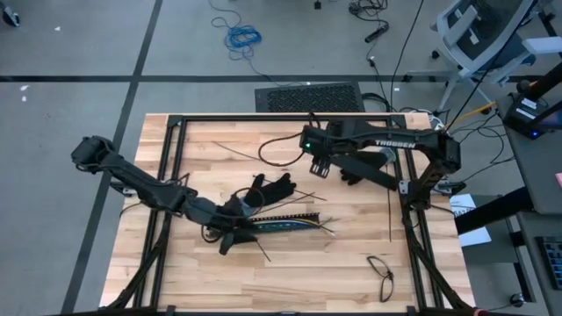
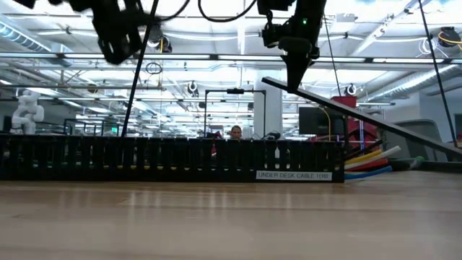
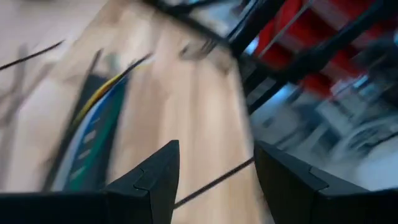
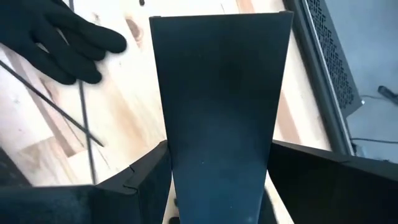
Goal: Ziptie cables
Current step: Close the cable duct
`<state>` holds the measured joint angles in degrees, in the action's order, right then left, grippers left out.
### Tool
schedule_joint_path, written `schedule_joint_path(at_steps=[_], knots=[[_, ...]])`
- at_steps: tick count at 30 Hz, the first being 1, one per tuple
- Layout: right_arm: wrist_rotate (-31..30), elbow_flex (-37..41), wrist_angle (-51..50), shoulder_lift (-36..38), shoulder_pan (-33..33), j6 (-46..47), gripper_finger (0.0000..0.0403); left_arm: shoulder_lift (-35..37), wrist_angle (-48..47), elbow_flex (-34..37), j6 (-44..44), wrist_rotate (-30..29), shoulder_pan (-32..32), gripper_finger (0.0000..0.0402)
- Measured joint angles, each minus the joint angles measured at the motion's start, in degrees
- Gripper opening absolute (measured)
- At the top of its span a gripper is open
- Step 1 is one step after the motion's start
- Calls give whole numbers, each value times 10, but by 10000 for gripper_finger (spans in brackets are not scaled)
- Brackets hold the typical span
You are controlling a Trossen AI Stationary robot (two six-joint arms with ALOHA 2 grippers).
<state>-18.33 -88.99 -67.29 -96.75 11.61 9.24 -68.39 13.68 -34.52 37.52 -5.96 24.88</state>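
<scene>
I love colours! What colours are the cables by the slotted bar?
Yellow, blue and green cables; left wrist view.

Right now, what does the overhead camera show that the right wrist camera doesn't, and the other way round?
Only overhead: the left claw beside the coloured cables. Only the wrist: a close look at how the right claw clamps the flat black strip by both edges. Both: that strip, the black glove and the wooden table.
</scene>
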Motion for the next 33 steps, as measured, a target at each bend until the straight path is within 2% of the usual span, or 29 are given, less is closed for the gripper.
schedule_joint_path(at_steps=[3,6,8,11,13,18,21,33], knots=[[1,0,4,1,14,-28,231,1,2,-2,18,-2,23,201],[1,0,8,5,27,-46,231,-13,-107,-1,42,-12,51,201],[2,0,11,10,35,-51,231,-30,-136,1,66,-19,62,201],[0,0,12,15,47,-52,231,-57,-91,-2,63,-38,75,201],[0,0,15,17,55,-49,231,-83,-93,-2,54,-60,78,201],[-1,0,16,24,71,-41,231,-173,-101,0,55,-74,66,201],[-2,0,15,30,72,-34,231,-203,-87,-2,54,-80,52,201],[-11,0,9,39,72,-24,231,-214,-122,-2,-28,-96,-13,201]])
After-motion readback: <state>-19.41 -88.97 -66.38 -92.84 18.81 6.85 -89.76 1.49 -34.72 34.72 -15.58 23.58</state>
